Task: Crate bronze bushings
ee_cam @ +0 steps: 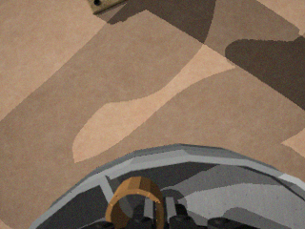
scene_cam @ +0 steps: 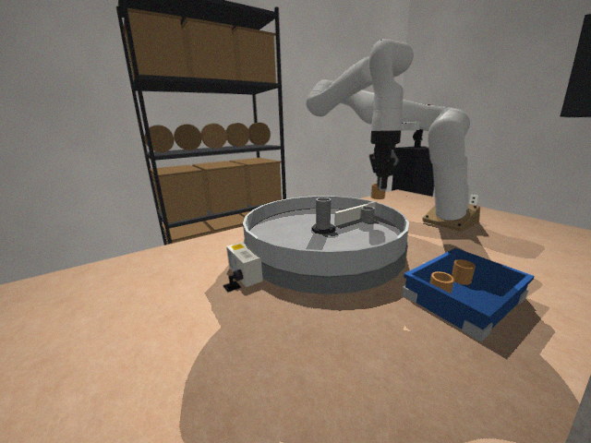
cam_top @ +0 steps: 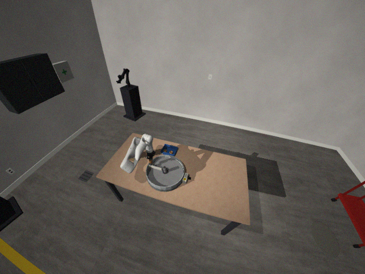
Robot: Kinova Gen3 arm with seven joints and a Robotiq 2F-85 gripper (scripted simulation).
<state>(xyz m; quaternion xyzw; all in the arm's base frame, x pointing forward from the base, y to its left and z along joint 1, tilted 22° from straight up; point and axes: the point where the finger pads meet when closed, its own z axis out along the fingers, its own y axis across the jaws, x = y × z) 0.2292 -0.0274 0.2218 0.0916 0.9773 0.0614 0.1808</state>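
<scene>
My gripper is shut on the wall of a bronze bushing, holding it above the near-robot edge of the turning table. Its fingers partly cover the bushing in the wrist view. On the turning table a steel bushing stands beside the pale bar. Two more bronze bushings stand in the blue crate, one nearer the exterior camera and one behind it.
A grey post rises from the turning table's centre. The pale bar reaches from near the post towards the rim. A white control box with a black knob stands against the outside of the turning table.
</scene>
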